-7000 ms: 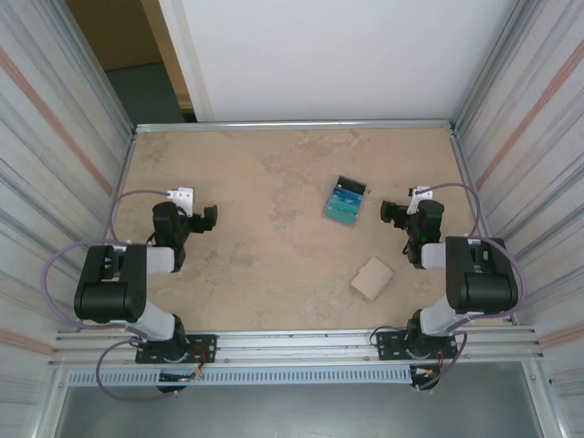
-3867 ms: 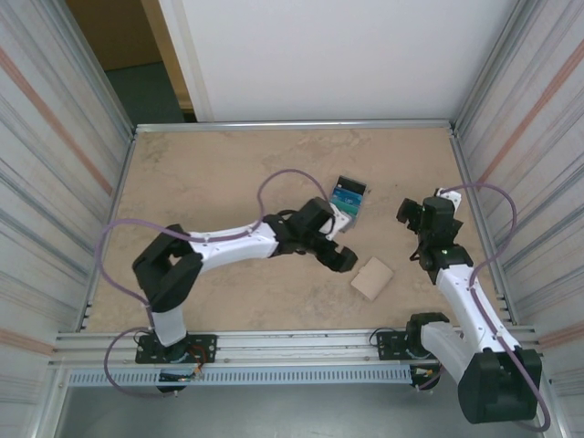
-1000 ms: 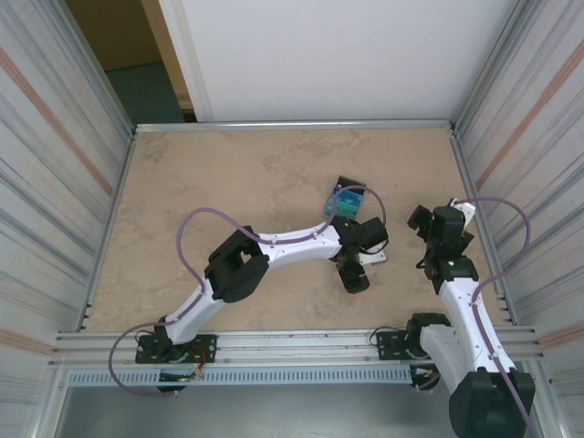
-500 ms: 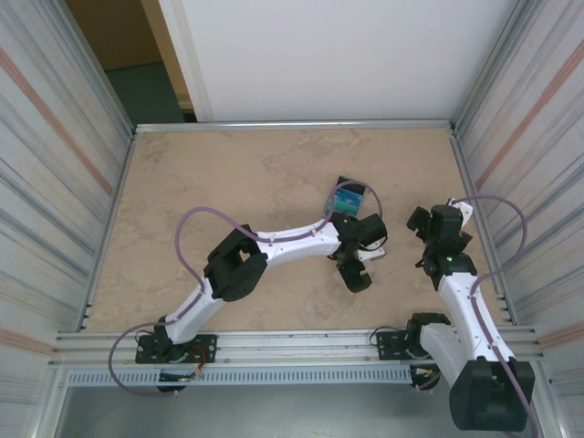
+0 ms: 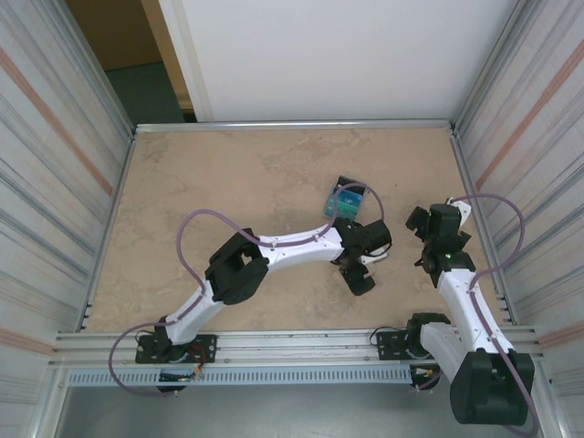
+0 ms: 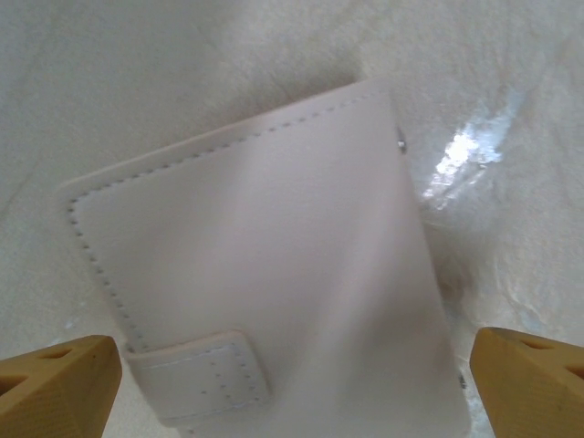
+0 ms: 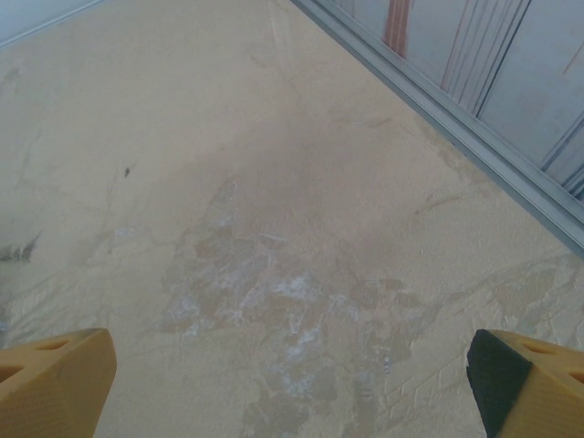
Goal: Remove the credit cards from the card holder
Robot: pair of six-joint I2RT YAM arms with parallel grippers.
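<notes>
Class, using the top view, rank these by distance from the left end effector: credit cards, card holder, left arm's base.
1. Card holder: directly beneath the left end effector.
2. Credit cards: just beyond, on the far side.
3. Left arm's base: near-left table edge.

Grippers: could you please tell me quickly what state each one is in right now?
Left gripper: open, jaws spread wide over the card holder, holding nothing.
Right gripper: open, holding nothing, above the table.

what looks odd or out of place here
Nothing is spilled or damaged. One oddity: the credit cards lie askew on the table, apart from the card holder, which sits closed between the open fingers of the left gripper.
</notes>
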